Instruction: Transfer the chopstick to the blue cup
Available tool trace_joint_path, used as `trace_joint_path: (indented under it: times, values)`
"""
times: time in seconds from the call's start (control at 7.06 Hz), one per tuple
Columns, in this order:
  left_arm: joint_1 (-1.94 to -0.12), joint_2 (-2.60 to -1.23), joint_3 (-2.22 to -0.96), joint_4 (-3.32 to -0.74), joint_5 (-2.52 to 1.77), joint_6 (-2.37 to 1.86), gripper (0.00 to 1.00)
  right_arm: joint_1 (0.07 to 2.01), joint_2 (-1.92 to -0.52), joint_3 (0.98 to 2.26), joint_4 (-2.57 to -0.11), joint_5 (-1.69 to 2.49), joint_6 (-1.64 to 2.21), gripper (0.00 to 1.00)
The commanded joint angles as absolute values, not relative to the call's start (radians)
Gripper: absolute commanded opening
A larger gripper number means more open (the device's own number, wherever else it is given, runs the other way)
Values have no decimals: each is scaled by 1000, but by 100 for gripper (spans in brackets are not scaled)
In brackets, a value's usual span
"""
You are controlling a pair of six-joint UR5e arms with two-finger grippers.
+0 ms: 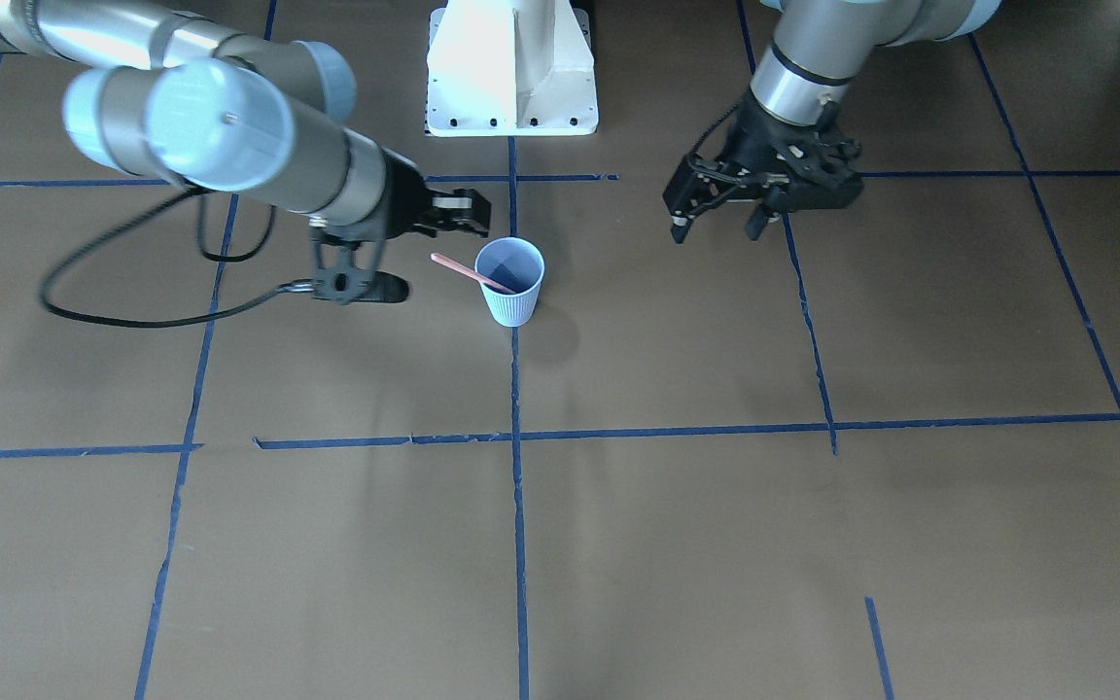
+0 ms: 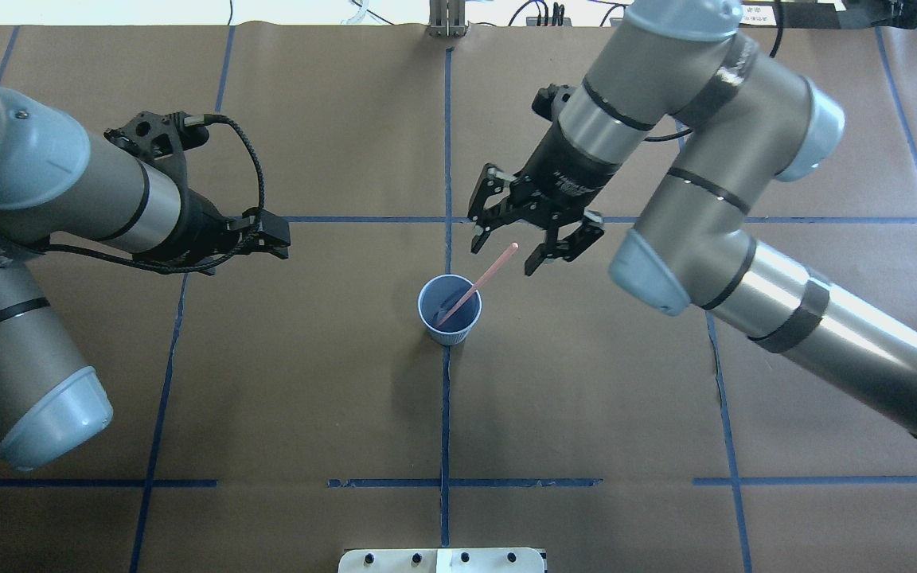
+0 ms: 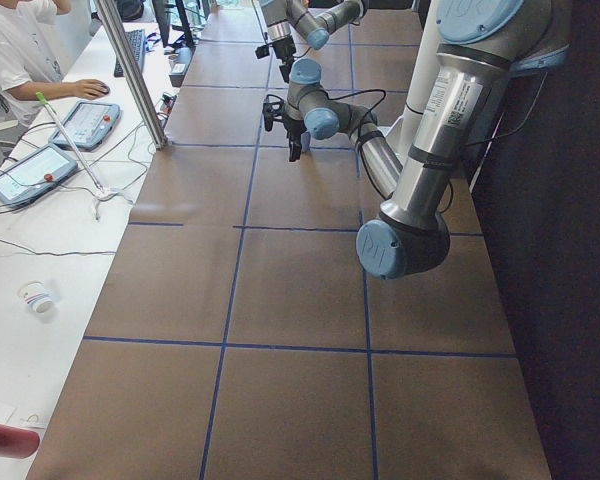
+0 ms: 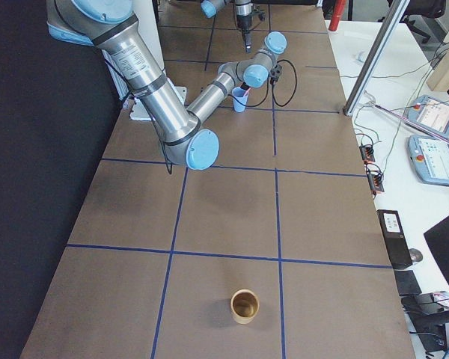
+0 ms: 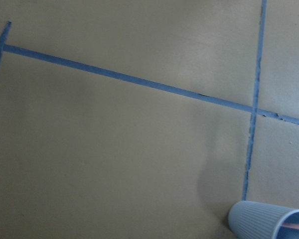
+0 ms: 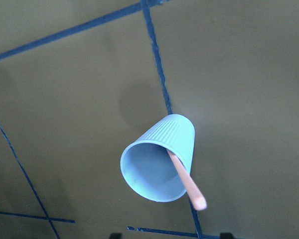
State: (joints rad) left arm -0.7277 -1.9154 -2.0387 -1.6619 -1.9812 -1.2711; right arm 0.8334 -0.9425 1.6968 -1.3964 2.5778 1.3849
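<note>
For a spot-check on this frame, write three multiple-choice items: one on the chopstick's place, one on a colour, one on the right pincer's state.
1. Where is the chopstick?
A. Flat on the table
B. Leaning inside the blue cup
C. Lying across the rim, both ends outside

2. What colour are the tape lines on the table?
A. Red
B. Blue
C. White

3. How is the right pincer?
A. Open, holding nothing
B. Shut on the chopstick
C. Shut on the cup

Answers:
1 B: its lower end is in the cup and its upper end sticks out over the rim.
2 B: the grid reads blue in every view.
3 A: its fingers stand apart and grip nothing.
</note>
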Motion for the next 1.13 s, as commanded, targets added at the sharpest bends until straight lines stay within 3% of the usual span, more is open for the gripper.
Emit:
trace_joint_path:
  times: [0.0, 0.28, 0.42, 0.99]
  values:
    - [-810, -1788, -2043, -1661, -2014, -1076, 100, 1047, -1218, 1901, -1399, 2524, 1344, 100]
    - [-985, -1631, -2045, -1664, -2132, -764, 100, 1217, -1516, 1942, -1401, 2503, 883, 100]
    - [-1076, -1584, -2039, -1657, -2164, -601, 100, 1303, -1582, 1921, -1413, 2461, 695, 100]
    - [-1432, -1552, -1734, -1629, -2260, 81, 100, 1606, -1598, 1527, -1431, 2349, -125, 100]
